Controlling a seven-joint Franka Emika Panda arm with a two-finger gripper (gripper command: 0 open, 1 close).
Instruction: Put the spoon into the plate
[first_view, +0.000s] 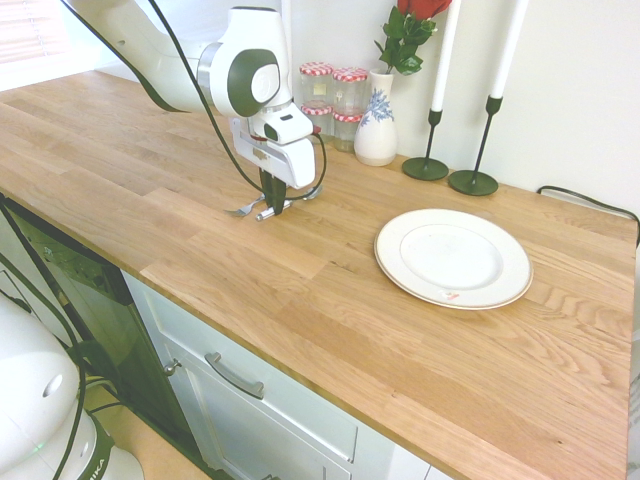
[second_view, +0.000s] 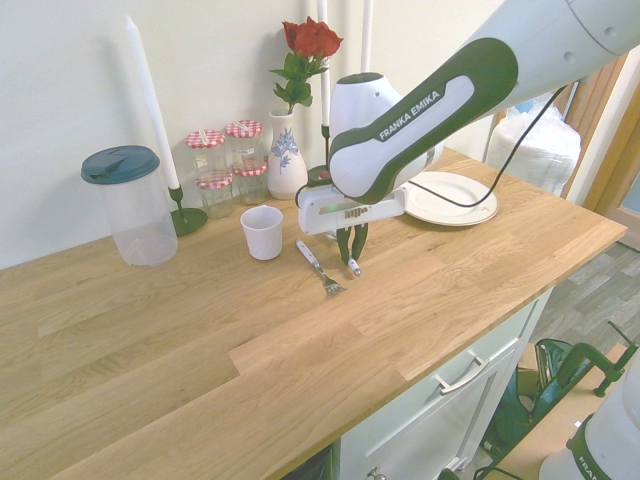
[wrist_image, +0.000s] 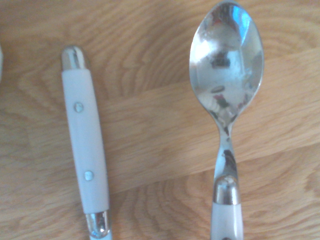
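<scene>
Between my gripper (first_view: 272, 205) and the plate (first_view: 453, 258), I have a passage over bare countertop (first_view: 330, 300). More bare wood lies on the plate's cabinet side. On its wall side, two candle holders (first_view: 473, 182) block me, with the vase (first_view: 376, 135) beside them. Farther from the plate than I am, the fork (second_view: 329, 284) and cup (second_view: 263, 235) obstruct me.

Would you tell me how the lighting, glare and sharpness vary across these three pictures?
First exterior view: bright, pale light, with the wall nearly washed out behind the white arm. Second exterior view: soft shadows on the wall behind the roses and the tall candle. Wrist view: slightly soft overall, with bluish-white glare on the bowl of the spoon.
</scene>
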